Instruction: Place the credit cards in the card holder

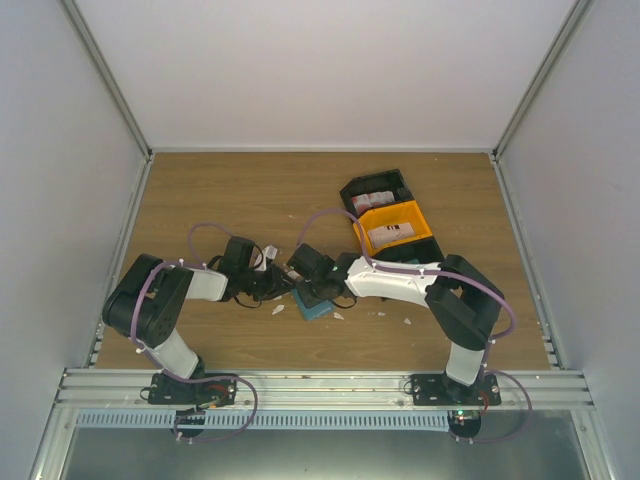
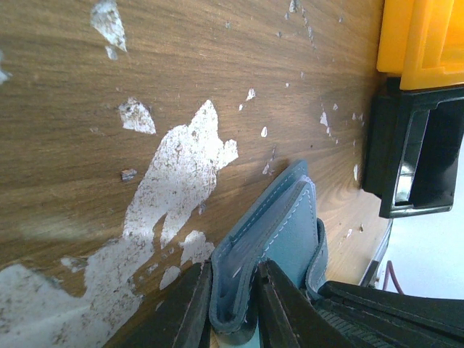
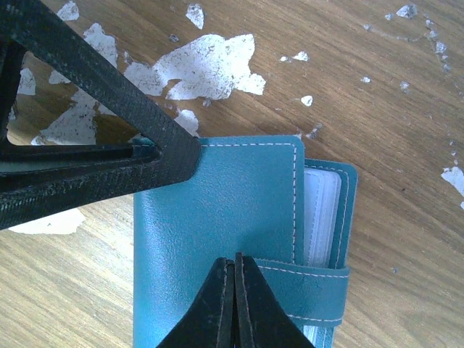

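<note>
The left claw (image 2: pixel 233 279) is clamped on the card holder (image 2: pixel 286 217), one finger on either side of its folded edge, steadying it on the wooden surface (image 1: pixel 230 200). In the right wrist view that grip sits at the holder's 11 o'clock corner. The holder's long axis runs 12 to 6 there, with its sleeved opening at 3 o'clock and the strap (image 3: pixel 319 274) across it. The right claw (image 3: pixel 233 264) comes in from 6 o'clock with its fingers closed together and its tips on the cover at the strap's end. Whether they pinch the strap I cannot tell. In the top view the credit cards (image 1: pixel 392 233) lie well apart at about 1 o'clock, in the orange bin (image 1: pixel 420 215) and the black bin (image 1: pixel 352 188) behind it. The right arm is nearer them. The strap likely has to come free first.
</note>
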You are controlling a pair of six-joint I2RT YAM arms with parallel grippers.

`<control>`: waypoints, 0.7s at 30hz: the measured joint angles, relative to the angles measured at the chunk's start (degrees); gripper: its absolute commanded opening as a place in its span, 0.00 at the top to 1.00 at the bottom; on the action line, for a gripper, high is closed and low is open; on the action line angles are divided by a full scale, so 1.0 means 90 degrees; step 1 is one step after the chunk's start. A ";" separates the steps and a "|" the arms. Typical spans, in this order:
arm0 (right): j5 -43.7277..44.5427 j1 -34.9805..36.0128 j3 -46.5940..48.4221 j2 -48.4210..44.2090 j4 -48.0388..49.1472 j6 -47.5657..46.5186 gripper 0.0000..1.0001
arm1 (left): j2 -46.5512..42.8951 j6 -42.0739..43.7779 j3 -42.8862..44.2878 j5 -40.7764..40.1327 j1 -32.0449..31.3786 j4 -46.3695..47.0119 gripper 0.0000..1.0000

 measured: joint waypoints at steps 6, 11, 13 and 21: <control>-0.0027 -0.0005 -0.0032 0.0000 0.0070 -0.0022 0.99 | 0.0000 -0.0002 0.0000 -0.0002 -0.0002 0.0000 0.78; 0.0029 -0.0002 -0.0090 -0.0002 0.0192 0.0029 1.00 | 0.0000 -0.0002 0.0000 -0.0002 -0.0002 0.0000 0.79; 0.0053 -0.0002 -0.0134 -0.0012 0.0272 0.0049 1.00 | 0.0000 0.0000 0.0000 -0.0002 -0.0002 0.0000 0.79; -0.0070 -0.0005 -0.0151 -0.0015 0.0311 -0.0022 1.00 | 0.0000 -0.0002 0.0000 -0.0002 -0.0002 0.0000 0.79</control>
